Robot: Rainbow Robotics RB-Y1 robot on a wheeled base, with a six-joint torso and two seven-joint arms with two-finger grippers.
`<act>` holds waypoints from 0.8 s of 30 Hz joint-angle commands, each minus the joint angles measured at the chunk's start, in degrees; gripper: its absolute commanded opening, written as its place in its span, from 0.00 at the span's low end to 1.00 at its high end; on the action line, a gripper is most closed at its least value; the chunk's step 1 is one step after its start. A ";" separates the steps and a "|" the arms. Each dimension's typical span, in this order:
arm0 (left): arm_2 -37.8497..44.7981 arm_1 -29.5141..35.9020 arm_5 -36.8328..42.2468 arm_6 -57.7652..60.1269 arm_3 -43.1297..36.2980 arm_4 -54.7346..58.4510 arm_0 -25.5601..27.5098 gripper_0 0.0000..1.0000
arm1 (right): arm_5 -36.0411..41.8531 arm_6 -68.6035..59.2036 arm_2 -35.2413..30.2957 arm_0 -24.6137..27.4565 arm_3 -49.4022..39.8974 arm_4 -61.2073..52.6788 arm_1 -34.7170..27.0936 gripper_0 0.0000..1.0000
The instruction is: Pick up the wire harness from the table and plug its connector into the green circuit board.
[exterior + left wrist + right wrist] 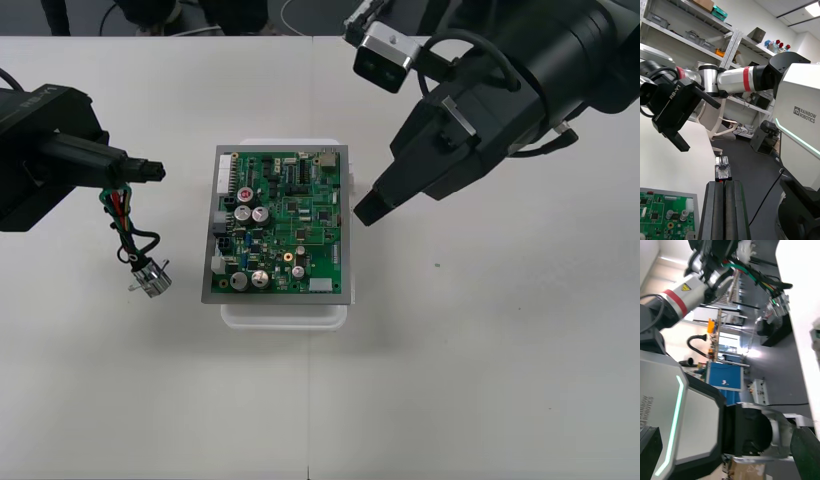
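The green circuit board [280, 225] rests on its white base [285, 312] at mid-table. My left gripper [152, 171] hovers just left of the board, shut on the harness's small plug [723, 170]. Below it the red, green and black wires [122, 212] hang down to the round metal socket [151, 278], close above the table. In the left wrist view the shut fingers [717, 210] point past the board's corner [666, 215] toward the right gripper [673, 108]. That right gripper [368, 210] hangs beside the board's right edge. The harness wires [748, 272] also cross the right wrist view.
Bare table lies in front of the board and to both sides. Dark floor with cables [300, 15] runs along the table's far edge. The right arm's camera [385, 55] sits above the back right of the table.
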 commanded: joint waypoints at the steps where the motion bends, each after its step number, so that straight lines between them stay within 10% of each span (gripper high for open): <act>1: 1.61 2.63 -1.79 -8.05 1.19 0.48 1.43 0.00 | 0.05 4.30 -4.91 0.52 -3.68 3.69 -2.84 1.00; 24: 0.03 2.63 -1.79 -18.16 7.43 -4.97 3.89 0.00 | 0.05 8.95 -14.40 6.50 -15.28 25.31 -2.40 1.00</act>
